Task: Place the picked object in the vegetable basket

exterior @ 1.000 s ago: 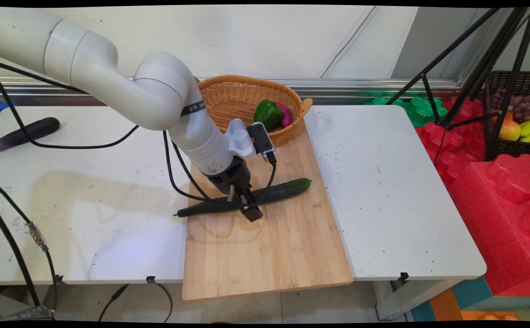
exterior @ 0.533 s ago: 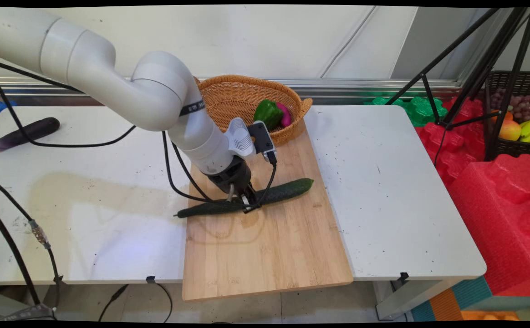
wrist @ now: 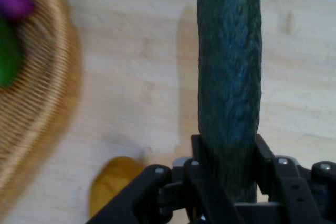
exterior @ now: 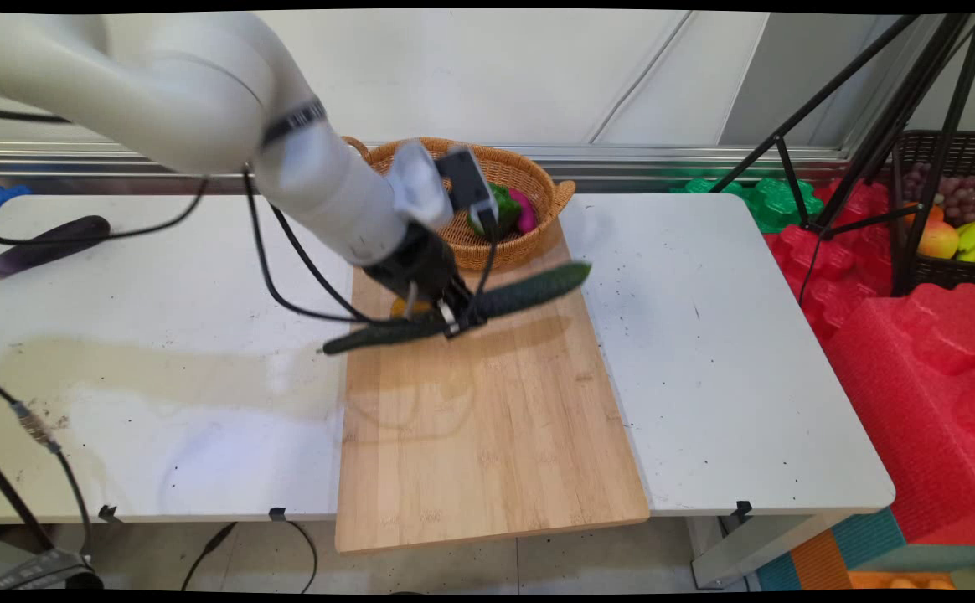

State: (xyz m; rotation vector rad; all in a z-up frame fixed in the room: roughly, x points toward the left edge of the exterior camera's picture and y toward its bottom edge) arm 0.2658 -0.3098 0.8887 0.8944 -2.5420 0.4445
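My gripper (exterior: pixel 452 316) is shut on a long dark green cucumber (exterior: pixel 529 289) and holds it in the air above the wooden cutting board (exterior: pixel 487 435). The cucumber hangs nearly level, its right end tilted slightly up toward the wicker basket (exterior: pixel 529 239). In the hand view the cucumber (wrist: pixel 229 87) runs straight up from between the fingers (wrist: pixel 198 156), with the board (wrist: pixel 131 93) below it. The basket (wrist: pixel 37 108) lies at the left there, holding a green pepper (wrist: pixel 8 59) and a magenta thing (wrist: pixel 16 3). A small orange-yellow thing (wrist: pixel 110 184) lies on the board beside the gripper.
The basket holds a green pepper (exterior: pixel 504 205) and a magenta vegetable (exterior: pixel 525 213). A dark eggplant (exterior: pixel 39 247) lies at the table's far left. Black tripod legs (exterior: pixel 839 126), red foam blocks (exterior: pixel 915 360) and a fruit crate (exterior: pixel 952 218) stand to the right of the table.
The gripper shut on the cucumber on the board and lifted it clear, moving up and toward the basket. The arm's upper links swung higher.
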